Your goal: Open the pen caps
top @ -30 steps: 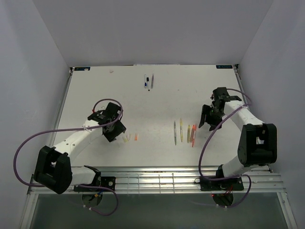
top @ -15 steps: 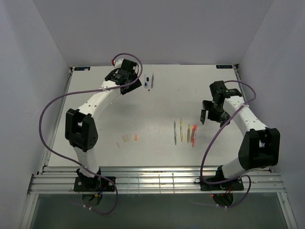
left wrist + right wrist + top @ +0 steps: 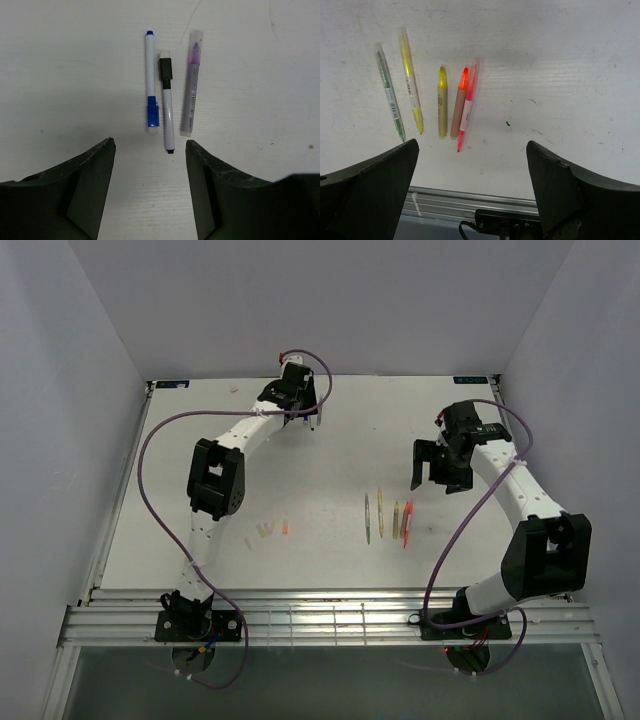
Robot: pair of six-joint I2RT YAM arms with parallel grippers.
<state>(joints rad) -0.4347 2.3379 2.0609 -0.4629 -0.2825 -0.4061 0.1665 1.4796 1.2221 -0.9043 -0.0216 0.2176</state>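
The left fingers (image 3: pixel 95 172) stand spread apart with only bare bench (image 3: pixel 60 75) between them; they grip nothing and touch nothing. Just ahead of them lie three pens side by side, clear of both tips. The blue pen (image 3: pixel 150 70) has its blue cap (image 3: pixel 153 111) at the end nearer the fingers. The black pen (image 3: pixel 168 117) carries its black cap (image 3: pixel 165 70) at the far end. To the right of it, a purple highlighter (image 3: pixel 189 100) wears a clear cap (image 3: pixel 196 42), also at the far end. All three caps are on

The right fingers (image 3: pixel 385 180) are splayed very wide, released and empty. Ahead of them, in line with the gap, five pens lie in a row: a green pen (image 3: pixel 390 97), a yellow pen (image 3: pixel 410 80), a yellow highlighter (image 3: pixel 442 105), an orange highlighter (image 3: pixel 458 107) and a pink pen (image 3: pixel 467 107), the last two touching. The two highlighters' nibs show bare

From above, four loose caps (image 3: pixel 265 531), one pale, two yellowish and one orange, lie in a short row well apart from both pairs of fingers, back toward the arm bases

The bench is white, scuffed and speckled, with a metal rail (image 3: pixel 470 197) along the edge behind the right fingers and pale walls on three sides

The purple highlighter has a printed strip like a barcode, and the green, yellow and pink pens carry printed bands; none of it is readable
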